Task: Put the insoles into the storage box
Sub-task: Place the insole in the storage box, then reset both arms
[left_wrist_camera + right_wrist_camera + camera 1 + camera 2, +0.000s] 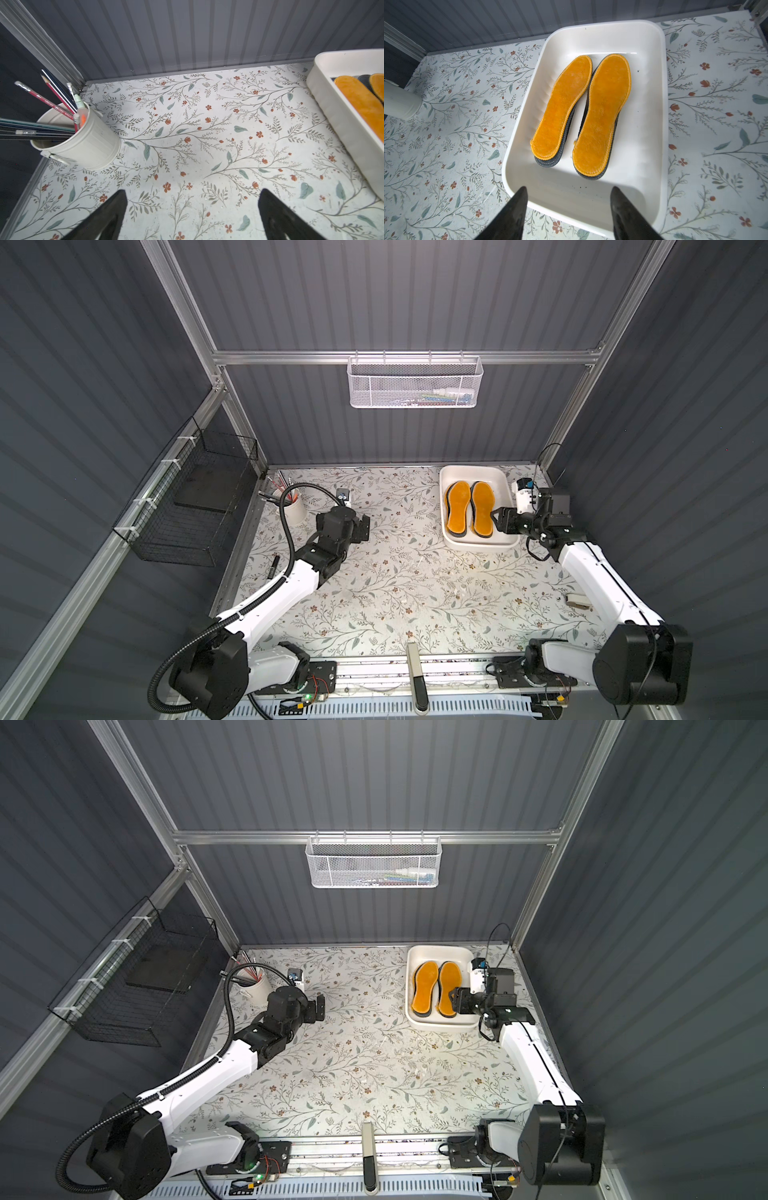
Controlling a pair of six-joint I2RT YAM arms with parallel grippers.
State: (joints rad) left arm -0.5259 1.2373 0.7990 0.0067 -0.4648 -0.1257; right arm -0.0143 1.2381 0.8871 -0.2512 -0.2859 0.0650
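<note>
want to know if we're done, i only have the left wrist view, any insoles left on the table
observer: none shows on the table in both top views
operator: what's the right side doing
observer: right claw hovers above the heel end of the storage box, jaws apart, empty
operator: only orange ones in there
observer: no, dark grey insoles show under both orange insoles

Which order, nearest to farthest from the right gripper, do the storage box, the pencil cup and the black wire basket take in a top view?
1. storage box: directly beneath the right gripper, at the table's far right.
2. pencil cup: across the table, near the far left corner.
3. black wire basket: hung on the left wall, beyond the cup.
</note>
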